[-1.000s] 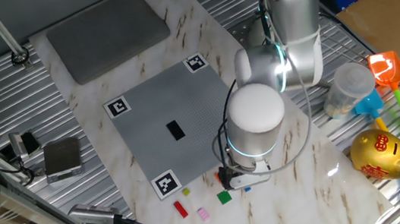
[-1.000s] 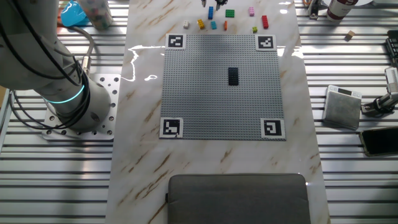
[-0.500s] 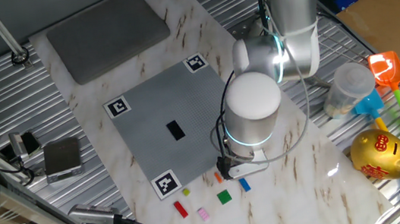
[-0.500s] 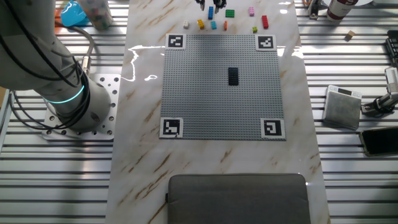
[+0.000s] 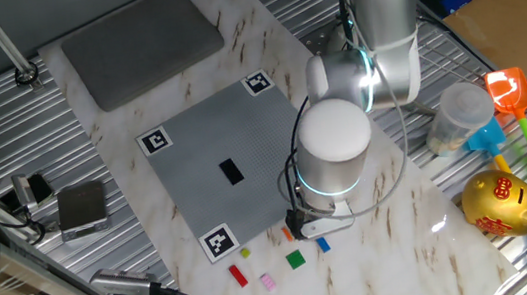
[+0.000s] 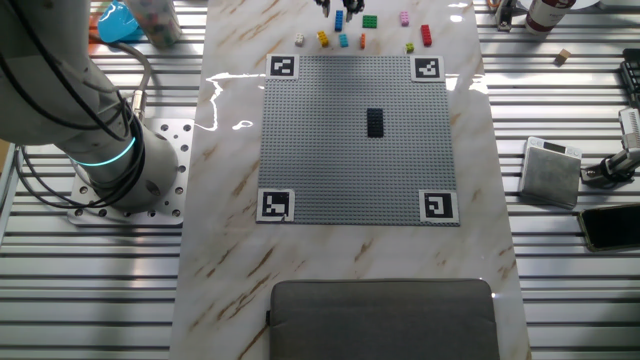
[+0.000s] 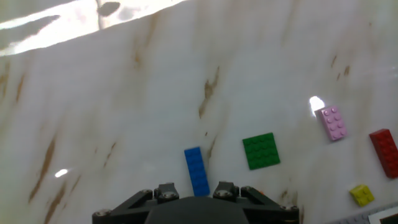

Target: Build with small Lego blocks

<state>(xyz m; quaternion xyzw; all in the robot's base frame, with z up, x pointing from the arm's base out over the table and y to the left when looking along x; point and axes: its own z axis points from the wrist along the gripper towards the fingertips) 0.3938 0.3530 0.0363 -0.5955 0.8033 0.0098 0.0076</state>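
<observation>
Several small Lego blocks lie on the marble beyond the grey studded plate (image 5: 235, 161): a blue one (image 7: 196, 165), a green one (image 7: 260, 150), a pink one (image 7: 333, 123), a red one (image 7: 384, 151) and a yellow one (image 7: 361, 195). A black block (image 5: 231, 171) is stuck on the plate (image 6: 360, 140). My gripper (image 7: 195, 188) hangs low over the marble, open, with the blue block lying below its two fingers, not gripped. In one fixed view the gripper (image 5: 306, 227) sits under the arm's wrist, beside the blue block (image 5: 323, 245) and the green block (image 5: 296, 258).
A grey pad (image 6: 385, 318) lies at the far end of the marble. A grey box (image 6: 551, 171) and cables lie on the metal slats. A clear jar (image 5: 461, 115), a gold piggy bank (image 5: 500, 203) and toy shovels (image 5: 514, 97) stand beside the arm.
Over the last second the arm shifted slightly toward the plate, uncovering the blue block in one fixed view. Since half a second ago it has hardly moved. The blocks lie where they were.
</observation>
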